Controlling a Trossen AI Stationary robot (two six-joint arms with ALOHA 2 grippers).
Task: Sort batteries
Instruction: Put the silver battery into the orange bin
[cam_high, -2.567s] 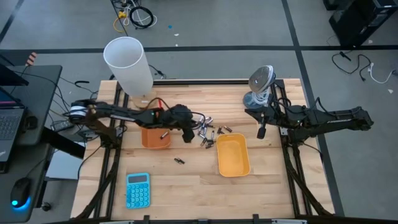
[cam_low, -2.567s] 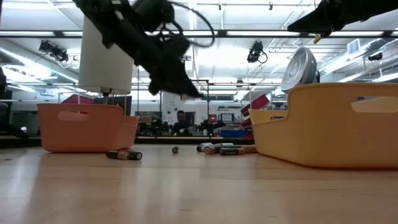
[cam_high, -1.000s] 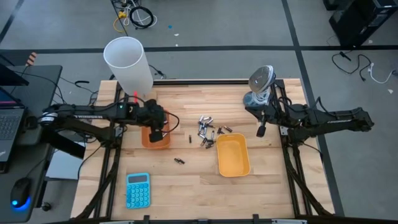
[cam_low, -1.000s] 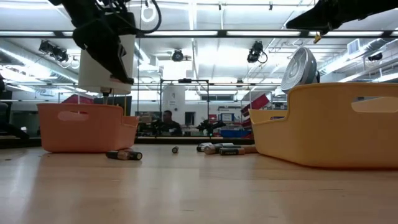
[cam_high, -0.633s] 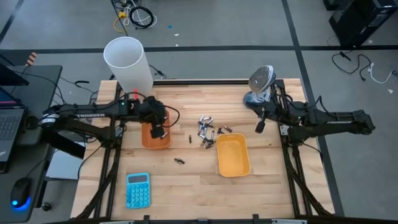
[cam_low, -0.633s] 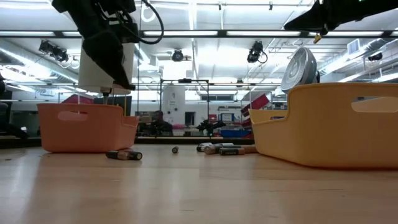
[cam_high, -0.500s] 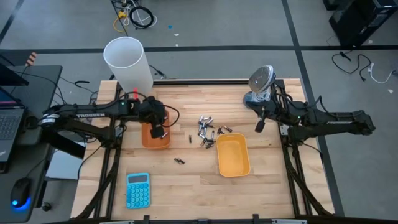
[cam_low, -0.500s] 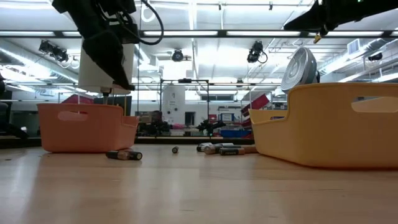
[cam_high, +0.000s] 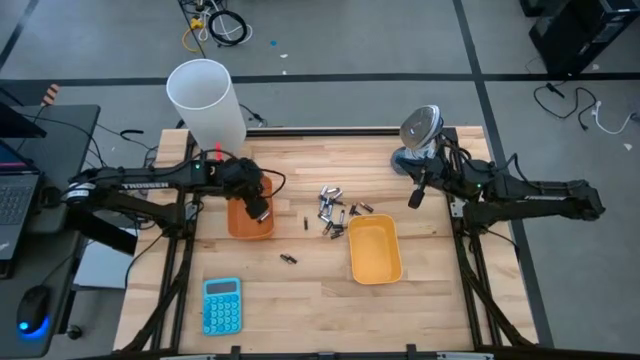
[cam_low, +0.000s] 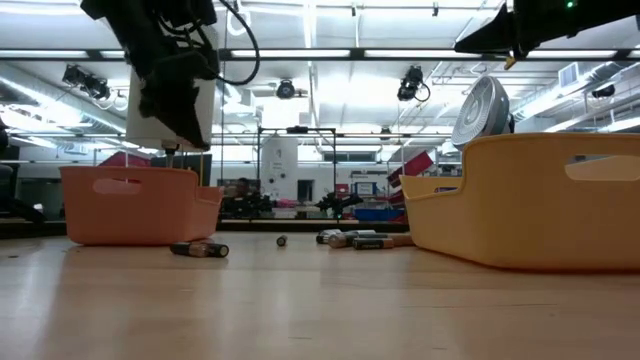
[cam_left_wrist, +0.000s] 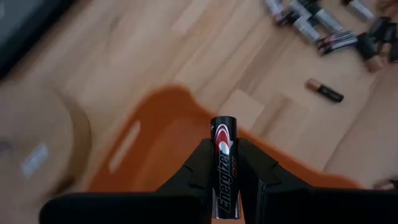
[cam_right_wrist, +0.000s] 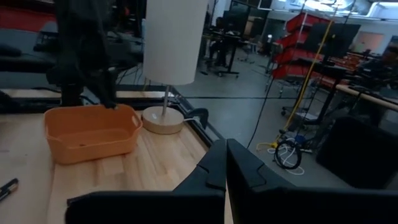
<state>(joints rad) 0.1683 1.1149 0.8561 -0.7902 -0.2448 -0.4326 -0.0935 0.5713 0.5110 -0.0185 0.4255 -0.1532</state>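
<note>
A wooden table (cam_high: 300, 300) holds an orange tray (cam_high: 250, 222) and a yellow tray (cam_high: 374, 250). The left gripper (cam_high: 258, 209) hangs over the orange tray, its fingers (cam_left_wrist: 193, 168) closed on a black battery (cam_left_wrist: 223, 163). A cluster of loose batteries (cam_high: 334, 210) lies on the table between the trays, near the yellow one, and two lie apart closer to the front edge (cam_high: 288, 258). The right gripper (cam_high: 413, 198) waits above the table beside a small fan (cam_high: 420, 132), fingers (cam_right_wrist: 239, 163) closed on nothing.

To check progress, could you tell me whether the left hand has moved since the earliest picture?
Yes. The left hand moved left from the loose batteries to above the orange tray.
</note>
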